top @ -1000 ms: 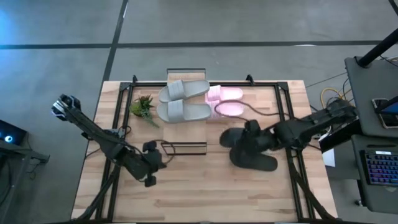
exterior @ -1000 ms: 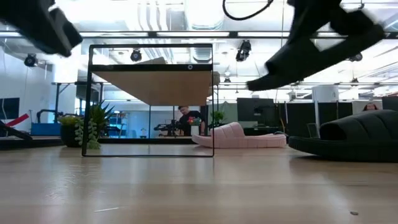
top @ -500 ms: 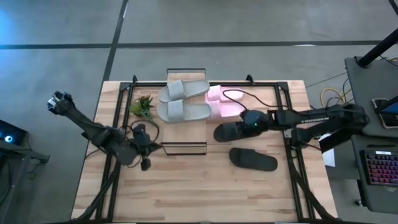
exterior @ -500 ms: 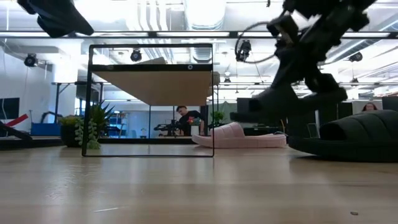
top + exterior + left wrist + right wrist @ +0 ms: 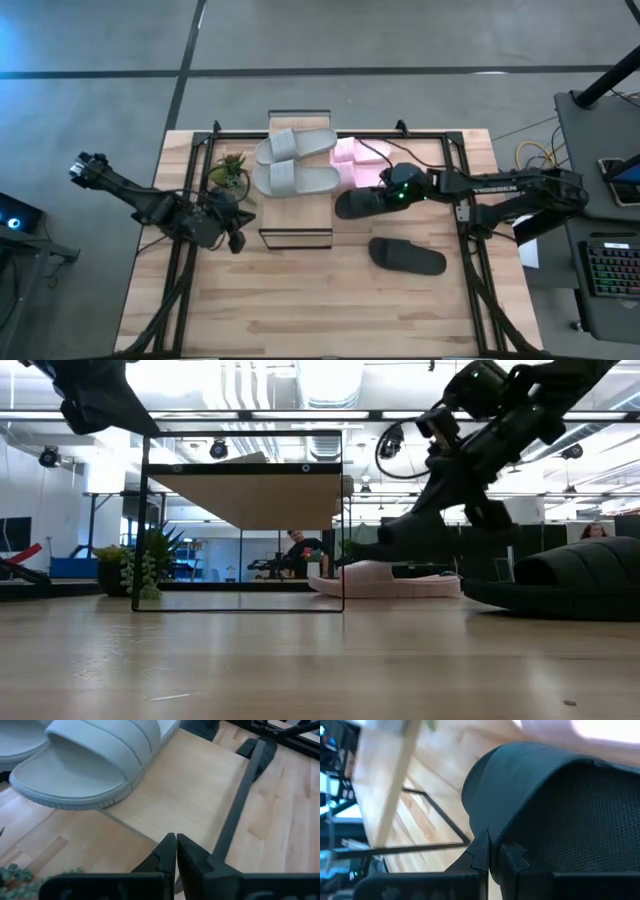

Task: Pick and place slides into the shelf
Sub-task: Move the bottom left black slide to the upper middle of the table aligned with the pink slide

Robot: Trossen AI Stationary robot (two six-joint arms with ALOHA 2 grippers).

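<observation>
Counter (image 5: pixel 300 310): we see the wooden top carrying the shelf, all slides and a small plant (image 5: pixel 228 170).
Shelf (image 5: pixel 300 205): plank top at the counter's middle rear; 2 grey slides (image 5: pixel 295 162) lie on it, side by side.
Pink slides (image 5: pixel 358 160): on the counter just right of the shelf, partly behind the carried slide.
Carried black slide (image 5: pixel 362 203): held off the counter, its toe pointing at the shelf's right edge, just beside it.
Second black slide (image 5: pixel 407 256): flat on the counter, nearer the front, apart from the right hand.
Right hand (image 5: pixel 400 190): clamped tight on the carried black slide's strap end.
Left hand (image 5: pixel 232 222): fingers pressed together, holding nothing, just left of the shelf.
Low view only: the carried slide (image 5: pixel 420 540) hangs tilted above the counter; a person shows far behind the shelf.
Left wrist view only: a grey slide's sole (image 5: pixel 75 795) overhangs the plank edge.
</observation>
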